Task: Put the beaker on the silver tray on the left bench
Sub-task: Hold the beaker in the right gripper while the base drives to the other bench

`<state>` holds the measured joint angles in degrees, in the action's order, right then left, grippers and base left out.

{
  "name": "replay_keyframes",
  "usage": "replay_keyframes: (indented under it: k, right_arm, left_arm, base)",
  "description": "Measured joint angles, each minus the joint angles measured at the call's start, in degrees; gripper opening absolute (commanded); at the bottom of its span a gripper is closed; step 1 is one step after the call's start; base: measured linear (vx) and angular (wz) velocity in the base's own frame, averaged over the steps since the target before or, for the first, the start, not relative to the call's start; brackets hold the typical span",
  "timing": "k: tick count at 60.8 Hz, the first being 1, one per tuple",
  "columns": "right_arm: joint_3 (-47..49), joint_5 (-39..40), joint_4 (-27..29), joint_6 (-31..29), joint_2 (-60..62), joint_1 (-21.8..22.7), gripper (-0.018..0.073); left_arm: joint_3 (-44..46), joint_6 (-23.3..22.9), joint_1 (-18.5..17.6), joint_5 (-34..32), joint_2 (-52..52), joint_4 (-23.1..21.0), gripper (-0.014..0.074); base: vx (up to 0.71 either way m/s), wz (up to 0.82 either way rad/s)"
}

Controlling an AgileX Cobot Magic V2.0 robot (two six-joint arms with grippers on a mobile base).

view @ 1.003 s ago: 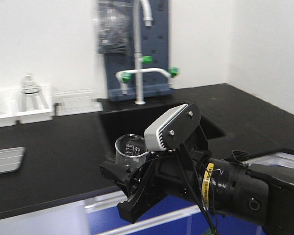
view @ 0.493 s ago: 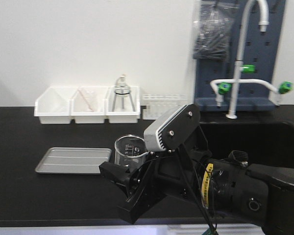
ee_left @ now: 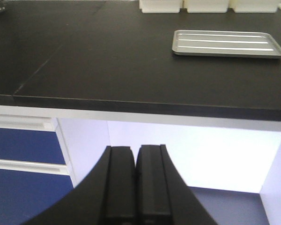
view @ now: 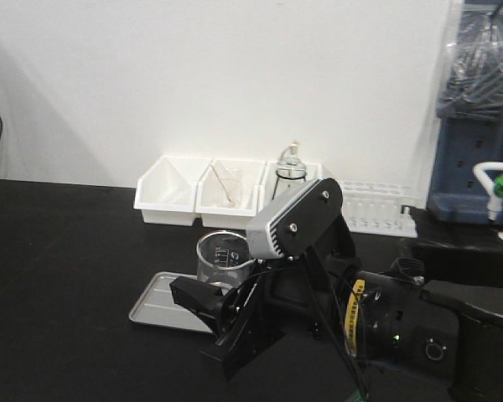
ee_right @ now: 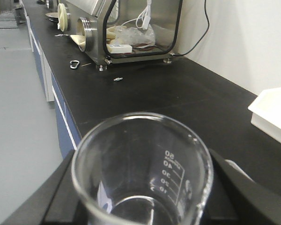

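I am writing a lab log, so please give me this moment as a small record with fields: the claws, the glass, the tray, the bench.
Right claw: shut on the small clear glass beaker, upright, looks empty
Left claw: shut, holds nothing
Shallow rectangular silver metal tray: flat on the bench, nothing on it
Matte black bench worktop: bears the tray
Three white plastic bins: behind the tray, by the wall
Task state: beaker not yet on the tray
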<state>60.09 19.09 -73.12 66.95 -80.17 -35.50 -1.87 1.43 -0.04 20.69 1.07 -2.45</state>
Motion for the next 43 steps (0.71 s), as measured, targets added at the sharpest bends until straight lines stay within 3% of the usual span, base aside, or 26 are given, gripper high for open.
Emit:
replay_keyframes:
  k: [43]
  right_arm:
    - [0.00,-0.12,0.00,0.00,0.00,0.00,-0.0011]
  left_arm:
    - [0.00,0.00,0.00,0.00,0.00,0.00,0.0001]
  base:
    - [0.22,0.11]
